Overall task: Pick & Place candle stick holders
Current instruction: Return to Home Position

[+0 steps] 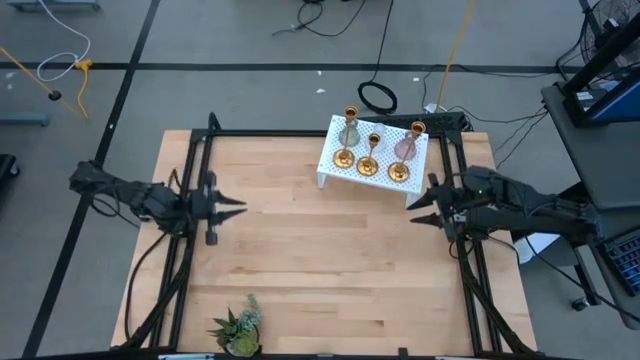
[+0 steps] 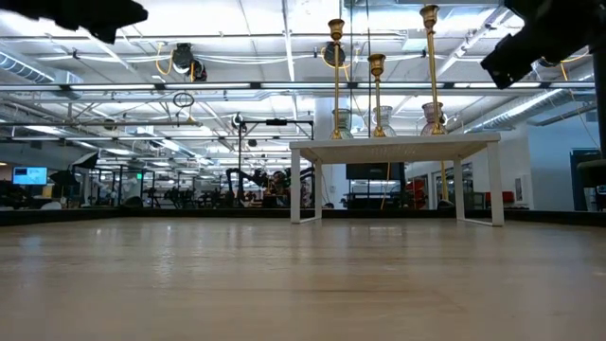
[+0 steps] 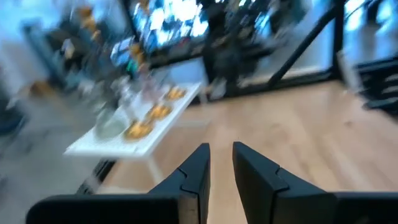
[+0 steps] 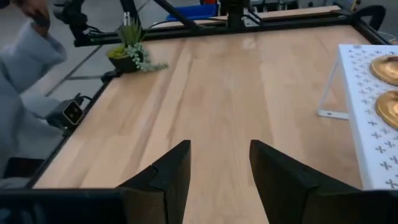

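- Workshop hall with rows of ceiling lights and steel trusses forms the background of the low view; seen from above, a grey floor [image 1: 250, 40] with loose cables surrounds the bench.
- Wooden table [image 1: 320, 260]: a light planked top edged by a black frame [image 1: 270, 132], filling the centre of the high view.
- Left arm [image 1: 120, 190] reaches in over the table's left edge. The left gripper [image 1: 243, 207] hangs above bare wood, well apart from the rack. Its fingers [image 3: 193, 177] are parted by a narrow gap, with nothing between them.
- Right arm [image 1: 540, 205] reaches in over the right edge. The right gripper [image 1: 413, 212] hangs in the air near the rack's right end and touches nothing. Its fingers [image 4: 165, 177] are spread wider and are likewise empty.
- Person's grey sleeve [image 4: 25, 68] shows beyond the table edge in the right wrist view, on the plant's side.
- White perforated rack [image 1: 383, 178]: a low shelf on legs at the far right of the table, set slightly askew to the table edges.
- Small green spiky plant [image 1: 238, 328] sits at the near edge, left of centre, well apart from the rack.
- Three gold candle stick holders [image 1: 368, 166] stand upright on the rack in a row along its near side, their round bases apart from one another. In the low view the middle stem [image 2: 377, 90] is shorter than the two outer ones.
- Three glass candle stick holders stand on the rack in a row behind the gold ones: a grey-green glass holder [image 1: 348, 135] at the left, a pink glass holder [image 1: 405, 150] at the right and a clear glass holder [image 2: 383, 121] between them.
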Motion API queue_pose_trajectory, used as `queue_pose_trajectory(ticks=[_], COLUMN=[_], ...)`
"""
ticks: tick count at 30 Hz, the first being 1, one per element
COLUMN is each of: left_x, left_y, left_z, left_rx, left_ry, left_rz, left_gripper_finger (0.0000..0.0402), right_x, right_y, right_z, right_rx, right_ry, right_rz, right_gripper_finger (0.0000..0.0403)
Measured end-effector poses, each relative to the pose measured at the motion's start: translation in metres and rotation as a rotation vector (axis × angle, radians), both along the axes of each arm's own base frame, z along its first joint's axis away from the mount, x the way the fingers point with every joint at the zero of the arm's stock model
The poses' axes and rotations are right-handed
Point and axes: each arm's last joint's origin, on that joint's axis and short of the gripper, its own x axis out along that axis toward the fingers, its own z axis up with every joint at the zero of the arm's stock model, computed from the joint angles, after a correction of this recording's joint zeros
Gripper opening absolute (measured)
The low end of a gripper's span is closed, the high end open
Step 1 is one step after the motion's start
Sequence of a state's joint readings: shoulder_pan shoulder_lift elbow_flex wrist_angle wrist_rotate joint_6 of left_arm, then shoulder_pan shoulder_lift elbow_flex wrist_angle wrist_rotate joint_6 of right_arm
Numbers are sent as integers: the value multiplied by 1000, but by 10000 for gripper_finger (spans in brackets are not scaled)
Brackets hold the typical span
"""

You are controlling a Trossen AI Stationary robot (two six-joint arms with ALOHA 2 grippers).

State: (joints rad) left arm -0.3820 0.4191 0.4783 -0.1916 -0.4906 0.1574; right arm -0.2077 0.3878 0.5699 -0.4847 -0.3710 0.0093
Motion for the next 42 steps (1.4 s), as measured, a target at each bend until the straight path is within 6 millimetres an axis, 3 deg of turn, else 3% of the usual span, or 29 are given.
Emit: queue_pose_trajectory(ticks=[6, 10, 16, 21, 25, 33, 42], left_x=[-4, -5, -3, -2, -2, 0, 0], left_y=[0, 3, 12, 19, 26, 35, 38], left_z=[-44, -61, -87, -87, -87, -96, -97], left_rx=[49, 69, 69, 60, 89, -41, -43], left_ry=[-135, -217, -285, -284, -279, -194, -190], left_rz=[-129, -148, -119, -76, -25, 35, 58], left_gripper_finger=[76, 76, 76, 76, 76, 76, 76], right_x=[-3, -1, 7, 8, 5, 4, 3], right_y=[4, 6, 4, 4, 5, 5, 5], right_z=[-5, -10, -38, -60, -64, -89, -79], right_rx=[14, -13, -48, -71, -116, -122, -138], right_ry=[-94, -250, -341, -335, -365, -377, -493], right_rz=[109, 219, 228, 234, 242, 241, 233], right_gripper_finger=[155, 155, 155, 155, 155, 155, 155])
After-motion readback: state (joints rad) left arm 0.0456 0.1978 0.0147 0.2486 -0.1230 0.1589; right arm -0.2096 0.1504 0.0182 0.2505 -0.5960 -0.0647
